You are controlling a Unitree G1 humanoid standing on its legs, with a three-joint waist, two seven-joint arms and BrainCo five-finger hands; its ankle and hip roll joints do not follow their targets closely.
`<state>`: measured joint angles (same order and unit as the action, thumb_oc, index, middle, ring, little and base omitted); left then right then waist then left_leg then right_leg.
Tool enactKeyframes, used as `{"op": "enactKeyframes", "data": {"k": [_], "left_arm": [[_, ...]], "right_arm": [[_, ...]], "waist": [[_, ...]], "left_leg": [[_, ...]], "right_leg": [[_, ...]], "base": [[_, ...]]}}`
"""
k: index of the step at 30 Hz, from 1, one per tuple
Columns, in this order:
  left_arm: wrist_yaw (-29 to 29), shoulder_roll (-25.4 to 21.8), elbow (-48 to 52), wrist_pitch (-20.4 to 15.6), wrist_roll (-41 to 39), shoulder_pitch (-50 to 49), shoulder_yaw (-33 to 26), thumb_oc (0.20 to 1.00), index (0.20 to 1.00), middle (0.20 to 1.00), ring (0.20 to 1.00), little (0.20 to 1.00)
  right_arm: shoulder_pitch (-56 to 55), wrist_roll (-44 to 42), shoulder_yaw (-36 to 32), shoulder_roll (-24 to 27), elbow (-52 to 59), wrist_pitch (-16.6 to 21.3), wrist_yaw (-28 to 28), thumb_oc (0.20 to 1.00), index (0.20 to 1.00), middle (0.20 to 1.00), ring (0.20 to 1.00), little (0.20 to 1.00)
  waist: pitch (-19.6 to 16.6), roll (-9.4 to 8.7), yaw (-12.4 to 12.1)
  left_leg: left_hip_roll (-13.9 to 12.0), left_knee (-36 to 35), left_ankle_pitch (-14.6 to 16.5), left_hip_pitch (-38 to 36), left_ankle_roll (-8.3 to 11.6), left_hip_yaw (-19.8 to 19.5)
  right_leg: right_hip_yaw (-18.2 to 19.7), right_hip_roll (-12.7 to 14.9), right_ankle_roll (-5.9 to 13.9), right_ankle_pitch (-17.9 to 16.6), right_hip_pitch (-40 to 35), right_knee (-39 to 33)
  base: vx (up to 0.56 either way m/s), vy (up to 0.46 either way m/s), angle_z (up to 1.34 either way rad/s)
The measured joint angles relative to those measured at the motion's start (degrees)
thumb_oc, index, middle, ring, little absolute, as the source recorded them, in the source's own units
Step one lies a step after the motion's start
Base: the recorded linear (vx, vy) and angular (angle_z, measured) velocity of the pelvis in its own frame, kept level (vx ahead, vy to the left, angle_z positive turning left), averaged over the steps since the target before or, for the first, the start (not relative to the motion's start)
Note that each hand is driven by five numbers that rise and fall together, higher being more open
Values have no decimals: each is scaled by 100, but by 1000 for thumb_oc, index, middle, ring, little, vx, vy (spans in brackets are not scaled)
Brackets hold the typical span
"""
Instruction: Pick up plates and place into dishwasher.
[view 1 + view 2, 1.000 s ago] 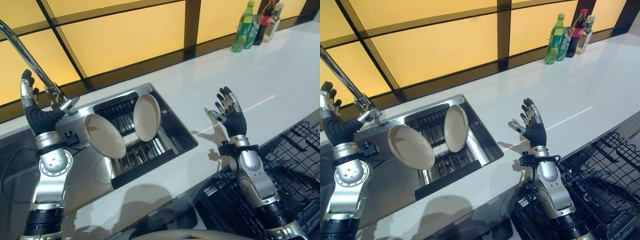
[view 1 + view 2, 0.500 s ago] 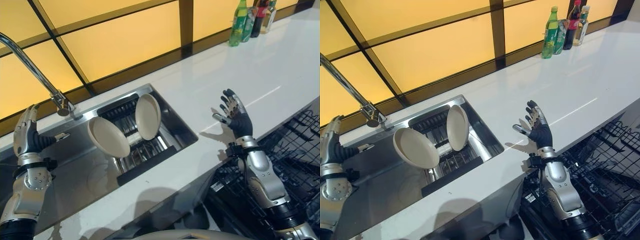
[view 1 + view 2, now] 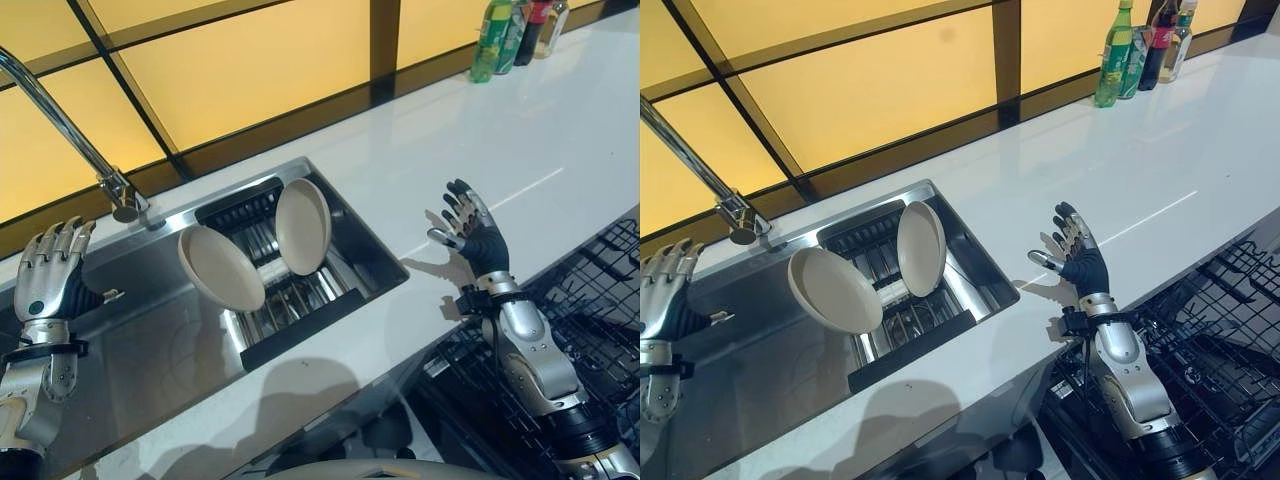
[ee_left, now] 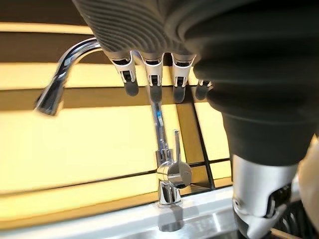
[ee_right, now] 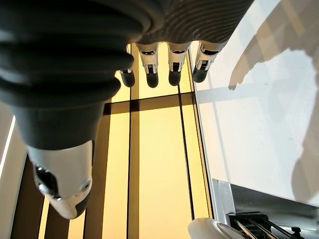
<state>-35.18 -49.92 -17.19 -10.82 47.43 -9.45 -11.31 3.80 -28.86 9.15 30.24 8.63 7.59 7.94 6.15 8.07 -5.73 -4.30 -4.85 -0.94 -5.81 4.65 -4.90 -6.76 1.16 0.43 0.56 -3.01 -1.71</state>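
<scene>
Two cream plates stand on edge in a dark rack inside the steel sink [image 3: 370, 250]: the left plate [image 3: 221, 268] leans toward the basin, and the right plate [image 3: 303, 226] stands more upright beside it. My left hand [image 3: 50, 285] is raised open over the sink's left side, below the tap, holding nothing. My right hand [image 3: 473, 230] is up over the white counter to the right of the sink, fingers spread and empty. The dishwasher's black wire rack [image 3: 590, 300] lies pulled out below the counter's front edge at lower right.
A tall chrome tap [image 3: 70, 130] arcs over the sink's back left corner and appears close in the left wrist view [image 4: 164, 164]. Several bottles [image 3: 515, 30] stand at the counter's far right. The white counter [image 3: 520, 130] stretches between sink and bottles.
My left hand has come down from beside the tap to lower over the sink's left side. The right hand has barely moved. The camera has shifted a little.
</scene>
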Motion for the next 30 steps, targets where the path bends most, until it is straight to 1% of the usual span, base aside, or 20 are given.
{"op": "enactKeyframes", "data": {"k": [2,6,10,13,16,17,21,24,25,30], "left_arm": [[-143,-136,4,-54,190,-20,195,1000,1000,1000,1000,1000],[-497,-148,12,-242,415,-51,520,1000,1000,1000,1000,1000],[-990,-149,21,-333,782,-77,680,1000,1000,1000,1000,1000],[-1328,-147,26,-368,823,-84,841,1000,1000,1000,1000,1000],[-1408,-129,49,-386,1036,-65,1044,1000,1000,1000,1000,1000],[-1418,-128,47,-405,1060,-67,1145,1000,1000,1000,1000,1000],[-1437,-112,72,-423,1260,-14,1734,1000,1000,1000,1000,1000],[-1446,-107,132,-401,1257,-8,1792,1000,1000,1000,1000,1000],[-1447,-107,131,-386,1256,-15,1792,1000,1000,1000,1000,1000],[-1464,-82,138,-360,1289,-12,1915,1000,1000,1000,1000,1000]], "right_arm": [[-49,-4,0,17,0,-6,-3,1000,1000,1000,1000,1000],[-185,-89,0,66,-9,-25,-4,1000,1000,1000,1000,1000],[-305,-135,-41,185,-24,-54,-84,1000,1000,1000,1000,1000],[-383,-141,-46,188,-29,-56,-148,1000,1000,1000,1000,1000],[-452,-144,-48,188,-30,-65,-169,1000,1000,1000,1000,1000],[-462,-159,-51,191,-32,-66,-174,1000,1000,1000,1000,1000],[-466,-164,-116,195,-33,-62,-229,1000,1000,1000,1000,1000],[-492,-224,-253,203,-37,-63,-241,1000,1000,1000,1000,1000],[-510,-229,-273,203,-35,-63,-247,1000,1000,1000,1000,1000],[-537,-231,-416,204,-24,-43,-288,1000,1000,1000,1000,1000]], "waist": [[-5,7,6],[-10,14,25],[-10,13,94],[-9,15,204],[4,20,258],[5,20,330],[82,37,374],[165,21,418],[172,12,480],[242,51,573]], "left_leg": [[1,-2,0,0,0,0],[0,-3,-1,-2,0,3],[0,-5,-1,-9,0,14],[0,-8,-1,-27,0,14],[0,-8,0,-64,-1,26],[-3,-8,0,-69,-1,33],[-3,-11,3,-124,-3,139],[-5,-12,13,-163,-15,194],[-5,-13,24,-171,-24,194],[0,-11,9,-216,-5,244]], "right_leg": [[0,0,23,-15,1,0],[2,0,28,-20,0,-1],[11,0,30,-21,1,0],[12,0,31,-21,-13,-2],[23,-1,34,-24,-44,-5],[27,-1,36,-25,-46,-5],[115,-2,39,-38,-46,7],[151,-1,35,-40,-46,33],[157,0,33,-39,-47,49],[217,0,40,-43,-33,113]], "base": [[95,58,0],[102,55,-1],[104,39,-1],[111,22,0],[96,16,-2],[113,22,-4],[112,22,-12],[105,11,-11],[130,3,-2],[80,3,-5]]}}
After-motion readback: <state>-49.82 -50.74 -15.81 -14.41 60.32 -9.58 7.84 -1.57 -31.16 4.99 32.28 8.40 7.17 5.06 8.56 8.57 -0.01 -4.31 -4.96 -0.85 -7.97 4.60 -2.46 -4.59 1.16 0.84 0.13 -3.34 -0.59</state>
